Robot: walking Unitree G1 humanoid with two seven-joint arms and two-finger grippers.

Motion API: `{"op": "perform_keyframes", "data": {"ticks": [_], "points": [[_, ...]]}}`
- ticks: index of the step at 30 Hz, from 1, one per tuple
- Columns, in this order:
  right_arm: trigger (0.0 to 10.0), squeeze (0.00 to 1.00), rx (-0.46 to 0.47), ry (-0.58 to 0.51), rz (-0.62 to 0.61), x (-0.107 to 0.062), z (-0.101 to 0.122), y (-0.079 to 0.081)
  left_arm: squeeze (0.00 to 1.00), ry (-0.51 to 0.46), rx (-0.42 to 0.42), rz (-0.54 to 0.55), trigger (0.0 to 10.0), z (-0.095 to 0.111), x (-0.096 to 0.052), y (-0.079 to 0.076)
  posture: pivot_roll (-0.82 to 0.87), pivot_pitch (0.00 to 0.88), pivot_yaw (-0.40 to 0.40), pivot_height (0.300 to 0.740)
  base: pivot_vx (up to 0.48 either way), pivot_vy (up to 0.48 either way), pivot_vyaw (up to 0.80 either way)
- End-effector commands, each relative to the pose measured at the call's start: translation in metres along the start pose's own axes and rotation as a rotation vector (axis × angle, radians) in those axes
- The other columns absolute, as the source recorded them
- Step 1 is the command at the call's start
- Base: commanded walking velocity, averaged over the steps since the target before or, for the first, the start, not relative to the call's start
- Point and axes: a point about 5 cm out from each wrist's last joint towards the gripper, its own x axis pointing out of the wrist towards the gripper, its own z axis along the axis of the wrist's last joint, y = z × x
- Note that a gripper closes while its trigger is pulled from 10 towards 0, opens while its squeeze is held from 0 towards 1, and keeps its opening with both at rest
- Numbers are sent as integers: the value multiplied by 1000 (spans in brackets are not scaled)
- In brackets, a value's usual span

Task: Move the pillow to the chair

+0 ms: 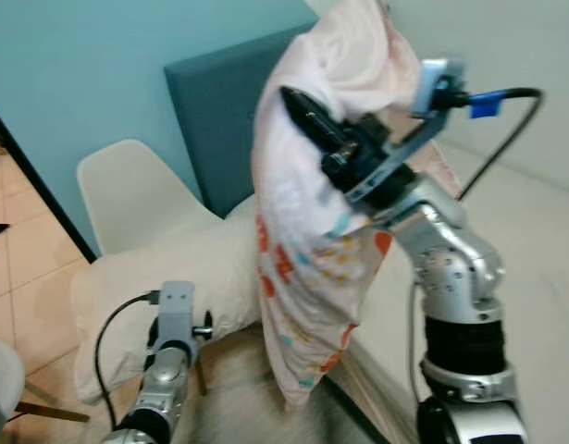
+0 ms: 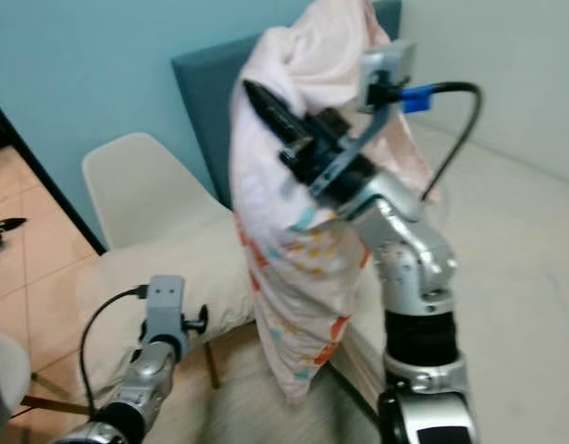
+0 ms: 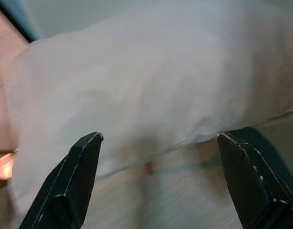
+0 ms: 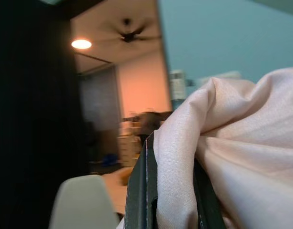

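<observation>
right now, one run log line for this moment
right gripper: shut on patterned pillow, held up | left gripper: open, low | chair: cream pillow on it

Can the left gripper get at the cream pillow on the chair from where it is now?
Probably yes. The left gripper is open and aimed at the cream pillow, with nothing between them. The right gripper holds the patterned pillow up beside it.

Right arm (image 1: 455,277): silver metal links are showing, with a black ribbed ring between them.
Right wrist camera (image 1: 434,85): a grey block is sitting on a grey bracket; a black cable with a blue plug is looping out of it.
Right gripper (image 1: 307,116): two long black fingers are showing.
Left arm (image 1: 159,388): silver, with a grey camera block, a black knob and a black cable.
Left gripper (image 3: 158,183): its black fingers are tapering, with worn edges.
</observation>
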Motion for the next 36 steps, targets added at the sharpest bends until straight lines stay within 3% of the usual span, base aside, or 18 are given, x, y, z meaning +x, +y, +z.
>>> {"op": "perform_keyframes", "data": {"ticks": [1,16,24,34,36], "points": [[0,0,-33,-73,81,8,17,12,0,18,11,10,10000,-6,-2,5,-227,93,83,740,0,0,800],[0,0,-15,-134,141,7,33,23,0,-7,25,-73,10000,-5,-4,-6,-232,99,88,740,0,0,800],[0,0,-6,-139,167,7,35,27,0,-13,23,-92,10000,-4,-5,-11,-234,98,87,740,0,-480,800],[0,0,-3,-71,178,7,24,27,0,3,10,-58,10000,-5,-3,-6,-235,88,86,740,0,-144,800],[0,0,-16,3,178,9,3,31,0,1,11,-59,10000,-4,-3,-6,-233,83,85,740,0,0,800]]}}
